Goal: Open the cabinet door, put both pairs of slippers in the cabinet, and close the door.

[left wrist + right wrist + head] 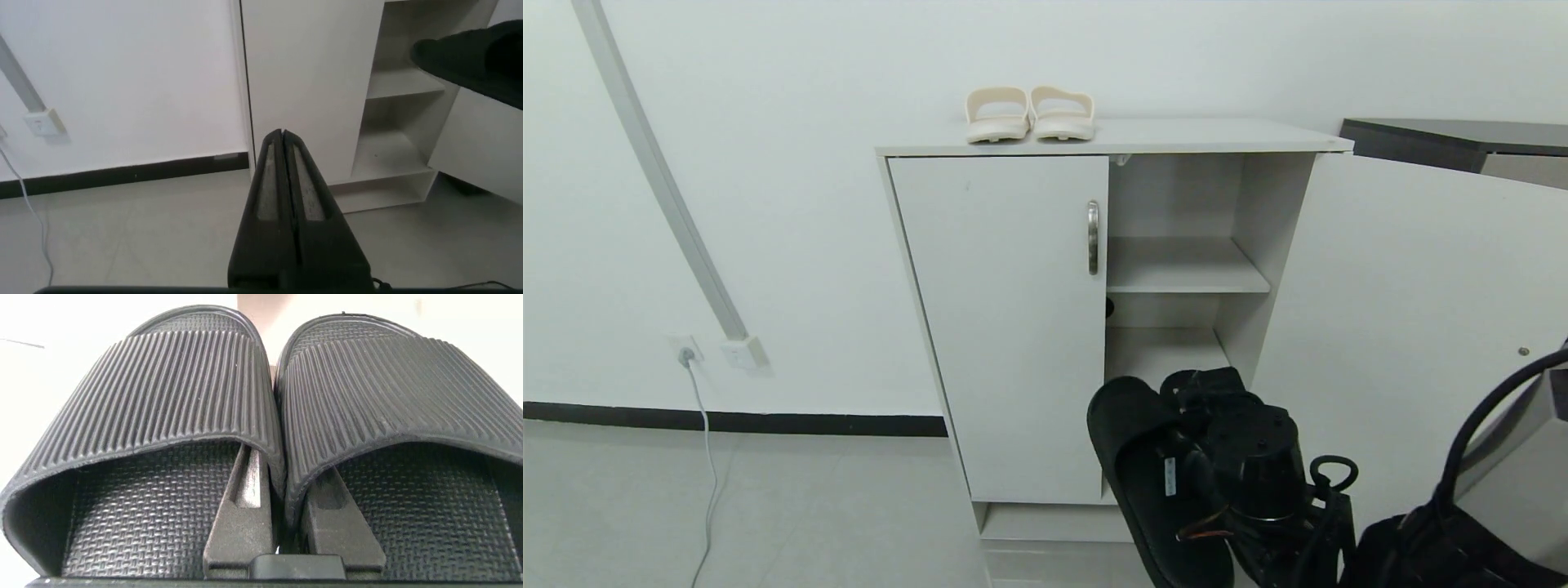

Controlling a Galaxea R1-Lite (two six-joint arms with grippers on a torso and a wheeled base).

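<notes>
- Door step is done: the cabinet's (1094, 135) right door (1405, 327) is swung wide at the right of the frame. The left door (1005, 327) is shut, with a brushed-metal bar handle (1093, 237) on its edge.
- My right gripper (282, 469) pinches the black slippers (1160, 482) as a pair, fingers clamping the two inner side walls together. They sit lower centre of the head view, upper sides facing the camera, just in front of the open compartment and not yet on a shelf.
- Cream slippers (1029, 114) lie side by side on the cabinet top, upper centre, untouched.
- My left gripper (282, 188) is pressed together with nothing in it, over the floor (122, 237) by the closed side.
- Left to do, I judge: place the black pair, fetch and place the cream pair, close the door.
- Black pair: soft rubbery foam, ribbed straps, pebbled footbeds.
- Cream pair: smooth moulded foam, one wide strap each, thick soles.
- Cabinet: flat matte white board, two bare shelves (1184, 265) showing.
</notes>
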